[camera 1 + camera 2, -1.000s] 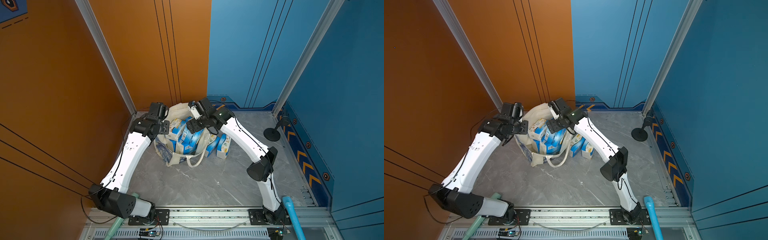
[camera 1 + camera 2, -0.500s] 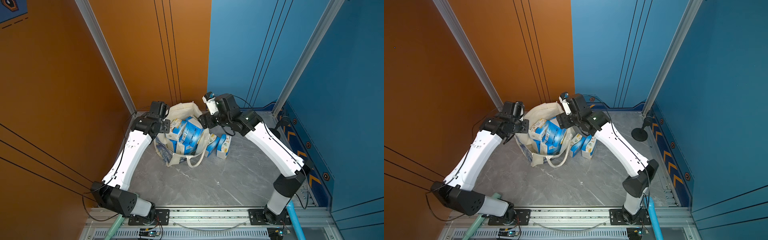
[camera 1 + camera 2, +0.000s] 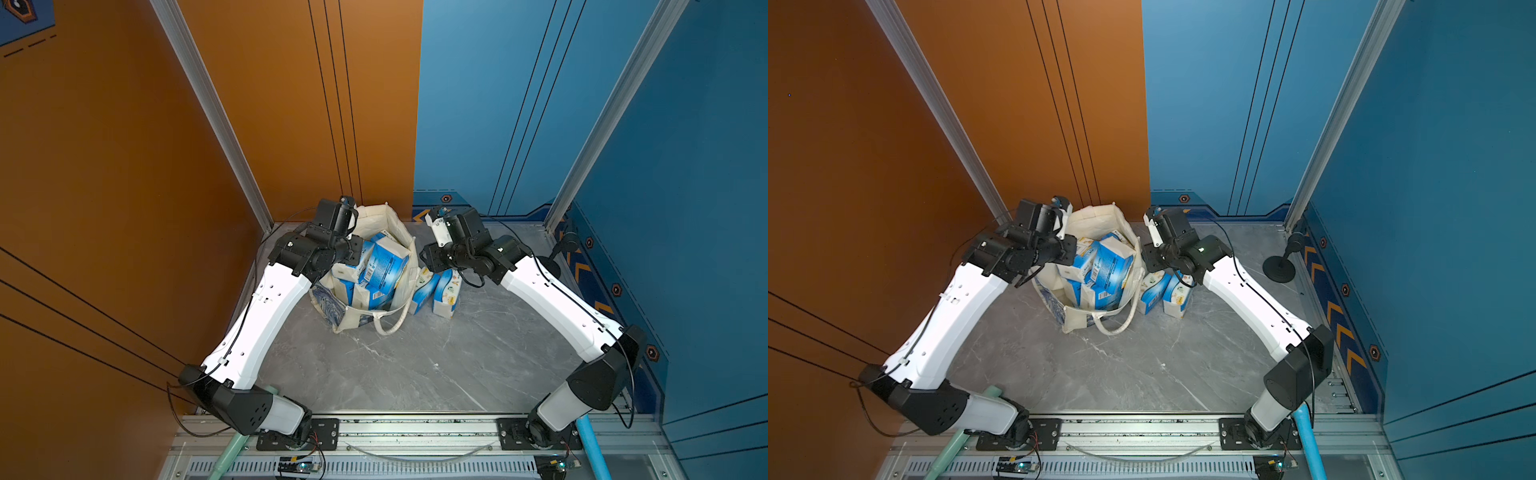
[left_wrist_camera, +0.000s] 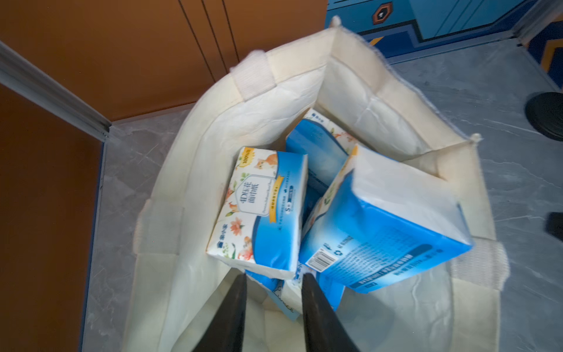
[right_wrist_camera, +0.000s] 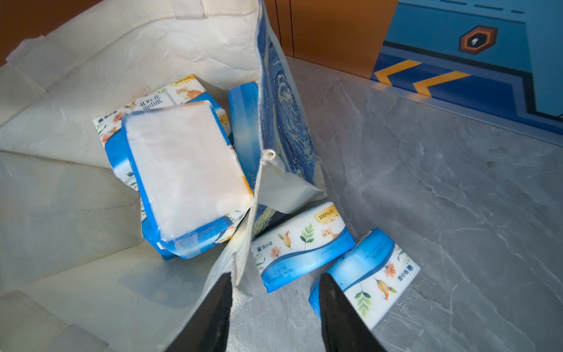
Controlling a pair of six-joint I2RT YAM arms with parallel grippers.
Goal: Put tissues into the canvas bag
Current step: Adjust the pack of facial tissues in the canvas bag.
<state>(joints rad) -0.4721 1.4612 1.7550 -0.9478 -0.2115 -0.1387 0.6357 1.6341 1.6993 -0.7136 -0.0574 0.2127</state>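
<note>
The canvas bag [image 3: 399, 232] [image 3: 1096, 216] stands open at the back of the grey floor, its cream lining [image 4: 213, 128] and blue swirl print [image 5: 283, 100] both showing. Several tissues packs fill it, one flowered [image 4: 262, 207] and one tilted on top [image 4: 393, 219] [image 3: 384, 266] [image 5: 182, 164]. Two more packs [image 5: 301, 243] [image 5: 371, 271] stand on the floor against the bag's right side [image 3: 426, 291] [image 3: 1177, 297]. My left gripper [image 4: 274, 280] [image 3: 353, 253] hangs open over the bag's mouth, gripping nothing. My right gripper [image 5: 275, 282] [image 3: 426, 255] is open above the bag's right corner and the floor packs.
A black round stand [image 3: 1279, 268] [image 4: 548, 115] sits at the back right of the floor. Orange wall panels close the left and back, blue ones the right. Bare grey marbled floor [image 3: 415, 365] stretches in front of the bag towards the arm bases.
My right arm pulled back from over the bag and now hangs beside its right corner, with its jaws narrower. A pack now lies tilted on top of the pile. The left arm moved further over the bag and rose a little.
</note>
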